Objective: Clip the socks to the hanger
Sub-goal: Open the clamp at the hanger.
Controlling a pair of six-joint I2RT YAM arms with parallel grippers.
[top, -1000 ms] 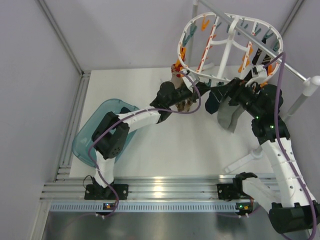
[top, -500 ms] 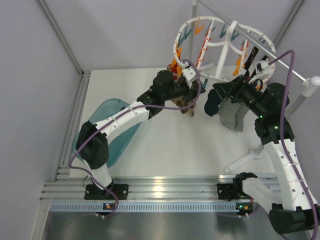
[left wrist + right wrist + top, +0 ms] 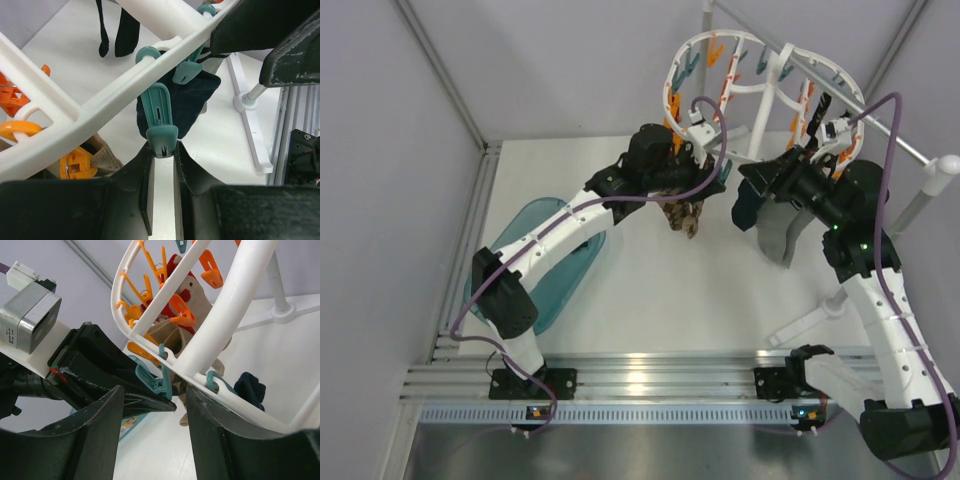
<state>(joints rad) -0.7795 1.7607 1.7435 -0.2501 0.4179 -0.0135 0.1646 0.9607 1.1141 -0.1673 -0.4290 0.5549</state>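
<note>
- The white table (image 3: 650, 290) lies open in the lower middle of the overhead view, with a teal tub (image 3: 560, 280) at its left edge and grey walls behind.
- The hanger (image 3: 235, 305) is seen at the upper right of the overhead view, and both arms are crowded under its near rim, close together.
- The left gripper (image 3: 161, 150) is placed directly below a hanger bar. Its jaws are nearly closed and the tip of a teal peg (image 3: 160, 112) is pinched between them.
- A navy sock (image 3: 182, 102) hangs just behind that peg, with the foot of the stand (image 3: 243, 101) to its right.
- A patterned sock (image 3: 682, 215) dangles under the left gripper. What holds it cannot be told.
- The right gripper (image 3: 155, 390) is partly open, with nothing gripped. The teal peg and the left gripper's dark fingers are framed in its gap, below the rim.
- A grey sock (image 3: 782, 235) hangs beneath the right gripper, beside the navy sock.
</note>
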